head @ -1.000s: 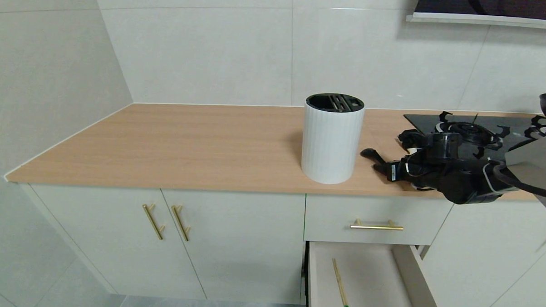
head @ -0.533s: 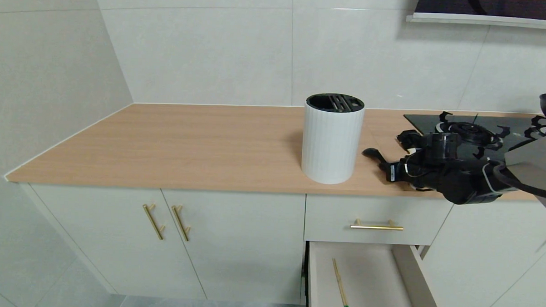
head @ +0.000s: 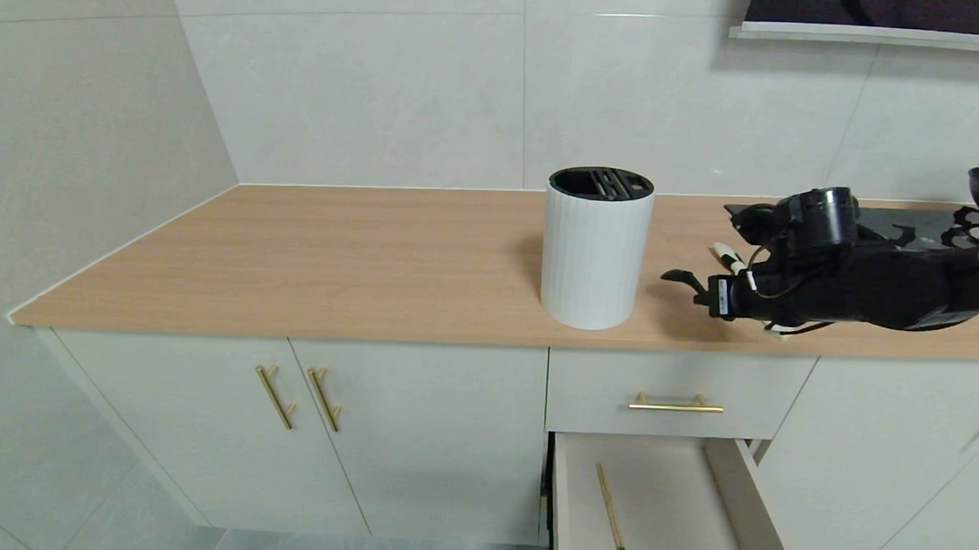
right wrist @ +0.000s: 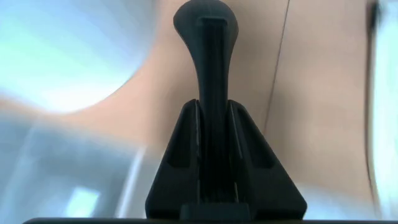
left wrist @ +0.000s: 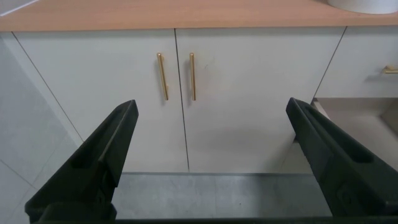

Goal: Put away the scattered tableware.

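Your right gripper (head: 702, 292) is clamped on a black utensil handle (right wrist: 205, 31), and the handle's rounded end juts out past the fingertips, over the desk (head: 376, 255). Just beyond that end stands the white ribbed holder (head: 595, 254) with a black slotted top. Your left gripper (left wrist: 210, 109) is spread wide.

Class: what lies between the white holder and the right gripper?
In the head view, bare countertop; only the black handle in the right gripper juts toward the holder.
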Controlling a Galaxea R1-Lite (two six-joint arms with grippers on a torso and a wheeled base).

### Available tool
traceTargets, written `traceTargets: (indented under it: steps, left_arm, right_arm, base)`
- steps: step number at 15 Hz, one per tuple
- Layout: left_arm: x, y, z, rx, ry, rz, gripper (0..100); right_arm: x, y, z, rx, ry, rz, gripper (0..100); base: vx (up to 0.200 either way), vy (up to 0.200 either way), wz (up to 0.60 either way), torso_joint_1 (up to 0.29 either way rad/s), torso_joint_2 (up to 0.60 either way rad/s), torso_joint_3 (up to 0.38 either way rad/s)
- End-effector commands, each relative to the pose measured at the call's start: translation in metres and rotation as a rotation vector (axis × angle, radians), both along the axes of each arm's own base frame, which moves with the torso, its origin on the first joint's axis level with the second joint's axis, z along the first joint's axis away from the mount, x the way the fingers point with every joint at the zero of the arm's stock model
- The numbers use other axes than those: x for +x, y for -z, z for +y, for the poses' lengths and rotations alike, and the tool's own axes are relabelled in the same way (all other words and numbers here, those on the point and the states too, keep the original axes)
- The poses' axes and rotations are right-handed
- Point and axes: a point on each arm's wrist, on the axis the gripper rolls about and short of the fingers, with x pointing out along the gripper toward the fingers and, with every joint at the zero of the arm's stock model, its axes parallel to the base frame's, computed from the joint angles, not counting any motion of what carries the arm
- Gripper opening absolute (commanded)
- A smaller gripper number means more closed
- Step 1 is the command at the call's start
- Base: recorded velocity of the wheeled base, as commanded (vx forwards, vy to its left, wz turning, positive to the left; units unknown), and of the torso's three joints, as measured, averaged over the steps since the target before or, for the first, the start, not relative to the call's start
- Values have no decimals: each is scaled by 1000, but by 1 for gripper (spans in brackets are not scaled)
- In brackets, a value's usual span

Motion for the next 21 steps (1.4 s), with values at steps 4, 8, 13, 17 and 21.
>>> traceTargets:
  steps: [4, 8, 13, 17, 21]
  left_arm:
    - [0, 0, 0, 0, 0, 0, 100]
    - [0, 0, 0, 0, 0, 0, 100]
    - [0, 0, 0, 0, 0, 0, 100]
    - [0, 0, 0, 0, 0, 0, 100]
    - [0, 0, 0, 0, 0, 0, 100]
  right_arm:
    - [-125, -63, -12, 65, 69, 4, 0]
    - [-155, -55, -19, 57, 67, 22, 0]
    - [-154, -29, -14, 21, 42, 111, 0]
    - [-147, -17, -12, 6, 51, 154, 0]
    - [-142, -11, -11, -1, 52, 171, 0]
  base:
    - [0, 0, 0, 0, 0, 0]
    - [0, 0, 0, 0, 0, 0]
    - [0, 0, 0, 0, 0, 0]
    - [0, 0, 0, 0, 0, 0]
    - [0, 0, 0, -52, 120, 78]
